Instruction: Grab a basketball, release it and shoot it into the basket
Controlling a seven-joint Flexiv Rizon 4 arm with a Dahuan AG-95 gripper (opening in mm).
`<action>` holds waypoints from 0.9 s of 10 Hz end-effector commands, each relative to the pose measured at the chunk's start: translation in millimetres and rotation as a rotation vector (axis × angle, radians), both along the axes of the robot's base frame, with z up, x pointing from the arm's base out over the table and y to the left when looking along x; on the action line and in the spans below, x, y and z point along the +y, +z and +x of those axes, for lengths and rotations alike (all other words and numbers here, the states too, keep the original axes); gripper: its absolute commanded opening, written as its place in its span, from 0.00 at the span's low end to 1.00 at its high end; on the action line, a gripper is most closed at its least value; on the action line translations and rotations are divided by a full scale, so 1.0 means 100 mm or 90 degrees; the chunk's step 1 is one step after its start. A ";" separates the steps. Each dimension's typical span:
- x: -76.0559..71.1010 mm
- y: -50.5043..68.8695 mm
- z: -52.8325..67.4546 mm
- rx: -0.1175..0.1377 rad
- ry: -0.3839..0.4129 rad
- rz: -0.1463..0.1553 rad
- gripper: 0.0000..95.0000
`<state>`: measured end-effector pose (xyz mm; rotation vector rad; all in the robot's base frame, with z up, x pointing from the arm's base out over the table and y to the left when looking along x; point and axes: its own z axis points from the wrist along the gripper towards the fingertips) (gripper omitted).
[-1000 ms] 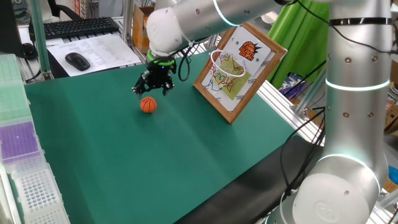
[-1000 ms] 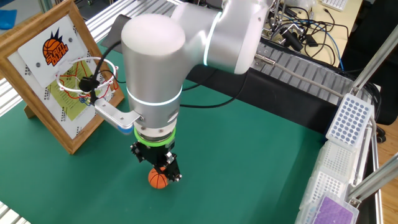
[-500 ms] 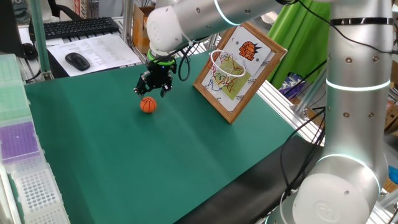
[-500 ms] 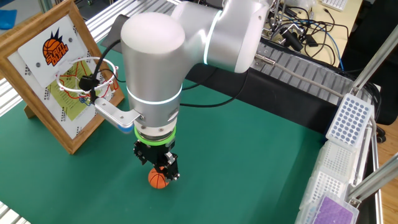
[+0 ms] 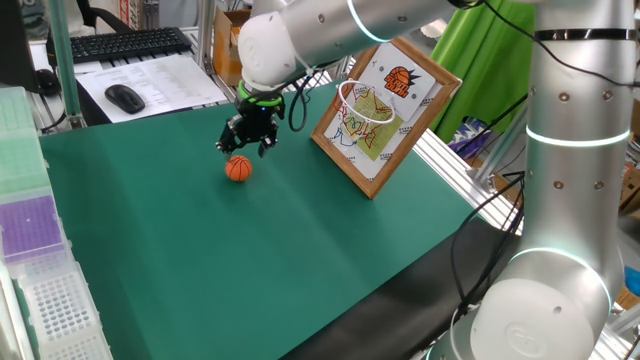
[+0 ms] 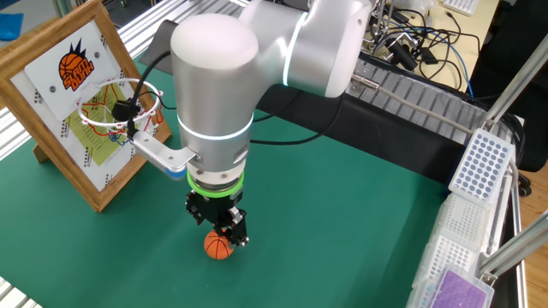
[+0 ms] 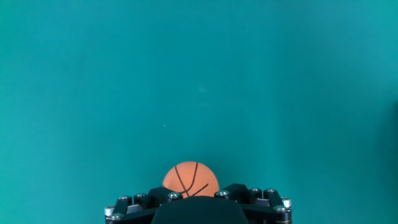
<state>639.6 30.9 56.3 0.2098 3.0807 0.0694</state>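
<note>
The basketball (image 5: pixel 238 169) is a tiny orange ball with black seams, lying on the green mat. It also shows in the other fixed view (image 6: pixel 219 246) and at the bottom of the hand view (image 7: pixel 191 178), partly hidden by the hand's black body. My gripper (image 5: pixel 247 145) hangs just above the ball, slightly behind it, jaws spread and holding nothing; it also shows in the other fixed view (image 6: pixel 220 231). The basket (image 5: pixel 362 101) is a white ring with a net on a wood-framed cartoon board (image 5: pixel 400 120), standing to the right of the gripper. The basket also shows in the other fixed view (image 6: pixel 116 107).
A keyboard (image 5: pixel 120 43), a computer mouse (image 5: pixel 125 97) and papers lie beyond the mat's far edge. Plastic tube racks (image 5: pixel 40 260) stand along the left side. Cables and metal rails (image 6: pixel 411 60) run behind the mat in the other fixed view.
The arm has hardly moved above the ball. The ball has not moved on the mat.
</note>
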 end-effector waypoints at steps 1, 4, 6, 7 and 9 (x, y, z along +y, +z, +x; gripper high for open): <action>0.00 -0.01 0.00 0.004 -0.020 -0.005 1.00; 0.00 -0.01 0.00 0.052 -0.011 -0.010 1.00; 0.00 -0.01 0.00 0.068 0.004 -0.008 1.00; 0.00 -0.01 0.00 0.067 0.005 -0.009 1.00; 0.01 -0.06 0.02 0.064 0.004 -0.009 1.00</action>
